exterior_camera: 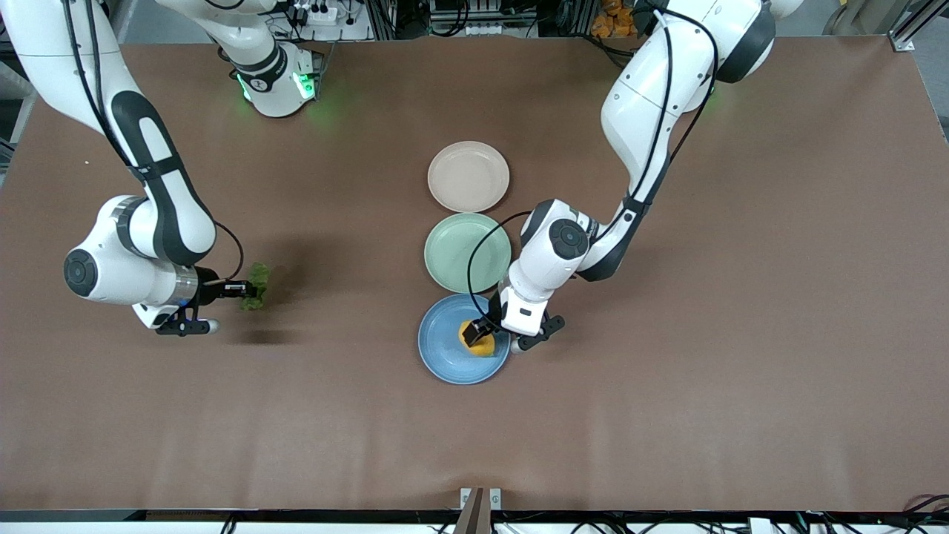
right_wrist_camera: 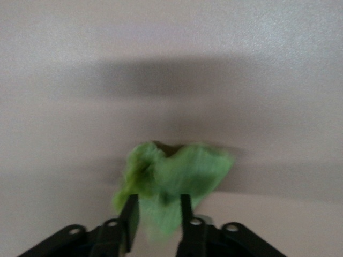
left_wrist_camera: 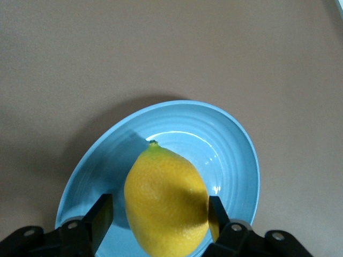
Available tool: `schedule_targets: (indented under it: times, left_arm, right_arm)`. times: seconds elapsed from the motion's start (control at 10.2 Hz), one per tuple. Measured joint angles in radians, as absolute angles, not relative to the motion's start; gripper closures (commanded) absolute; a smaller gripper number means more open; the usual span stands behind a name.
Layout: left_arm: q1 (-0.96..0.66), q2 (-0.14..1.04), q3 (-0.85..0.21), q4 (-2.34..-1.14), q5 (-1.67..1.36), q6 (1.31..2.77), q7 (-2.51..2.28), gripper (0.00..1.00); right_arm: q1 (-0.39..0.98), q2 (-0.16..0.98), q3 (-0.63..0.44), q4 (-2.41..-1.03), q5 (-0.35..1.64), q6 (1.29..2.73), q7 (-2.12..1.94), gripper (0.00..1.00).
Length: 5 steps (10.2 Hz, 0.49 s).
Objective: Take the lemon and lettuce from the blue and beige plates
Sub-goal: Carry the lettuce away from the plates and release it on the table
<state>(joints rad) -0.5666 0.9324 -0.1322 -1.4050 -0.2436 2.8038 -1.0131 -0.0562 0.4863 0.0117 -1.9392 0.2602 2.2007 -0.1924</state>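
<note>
The lemon (exterior_camera: 483, 345) lies in the sky blue plate (exterior_camera: 445, 360), the plate nearest the front camera. My left gripper (exterior_camera: 477, 335) is down at the plate, open, with a finger on each side of the lemon. In the left wrist view (left_wrist_camera: 159, 206) one finger touches the lemon (left_wrist_camera: 166, 198) and the other stands a little off it, over the blue plate (left_wrist_camera: 230, 144). My right gripper (exterior_camera: 239, 290) is opening and letting go of the lettuce (exterior_camera: 258, 285) above bare table toward the right arm's end. The lettuce (right_wrist_camera: 171, 176) is falling from the gripper (right_wrist_camera: 157, 206). The beige plate (exterior_camera: 468, 176) holds nothing.
A pale green plate (exterior_camera: 467, 252) holding nothing sits between the beige and blue plates; the left arm's forearm reaches over its edge. The three plates stand in a row mid-table on brown table (exterior_camera: 704, 371).
</note>
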Motion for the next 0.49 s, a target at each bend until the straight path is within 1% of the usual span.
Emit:
schedule_targets:
  times: [0.1, 0.2, 0.49]
  left_arm:
    - [-0.567, 0.936, -0.133, -1.401, -0.244, 2.807, -1.013, 0.37]
    - [-0.567, 0.938, -0.134, -1.399, -0.244, 2.808, -1.013, 0.47]
    - [-0.567, 0.940, -0.134, -1.395, -0.244, 2.812, -1.012, 0.48]
  right_arm:
    - [-0.055, 0.486, 0.014, -1.937, 0.260, 2.197, -0.167, 0.00]
    - [-0.053, 0.485, 0.019, -1.930, 0.260, 2.180, -0.141, 0.00]
    - [-0.054, 0.435, 0.019, -1.898, 0.261, 2.089, -0.110, 0.00]
